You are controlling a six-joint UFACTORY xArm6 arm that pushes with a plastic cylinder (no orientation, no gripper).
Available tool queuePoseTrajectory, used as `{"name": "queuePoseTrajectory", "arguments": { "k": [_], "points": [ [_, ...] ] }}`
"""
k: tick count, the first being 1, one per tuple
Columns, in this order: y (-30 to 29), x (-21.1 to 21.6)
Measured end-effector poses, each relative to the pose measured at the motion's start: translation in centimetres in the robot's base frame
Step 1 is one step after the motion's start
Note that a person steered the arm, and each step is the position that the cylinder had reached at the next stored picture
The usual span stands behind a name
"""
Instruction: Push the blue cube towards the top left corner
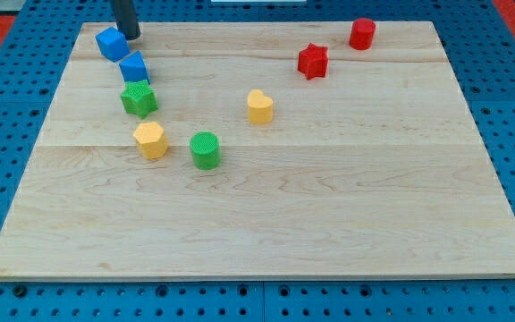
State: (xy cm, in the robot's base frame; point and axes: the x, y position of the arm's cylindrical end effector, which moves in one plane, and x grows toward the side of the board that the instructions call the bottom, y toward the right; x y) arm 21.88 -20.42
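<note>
This looks like a robotics lab: a pale wooden surface [266, 215] lies on a blue perforated mounting plate [499, 89] with regular holes, and small coloured plastic test blocks sit scattered on it.

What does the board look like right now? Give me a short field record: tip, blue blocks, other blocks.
tip: my tip at the board's top left, just right of the upper blue block
blue cube: near the top left corner
second blue block: just below it, at the green star's top edge
green star
yellow block: below the star
green cylinder
yellow heart: mid-board
red star
red cylinder: top right
board: wooden board
</note>
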Motion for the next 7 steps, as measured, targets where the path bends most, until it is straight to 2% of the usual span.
{"name": "queuePoseTrajectory", "arguments": {
  "k": [4, 6, 7],
  "points": [
    [1.6, 5.9],
    [-2.9, 5.9],
    [-3.1, 5.0]
  ]
}}
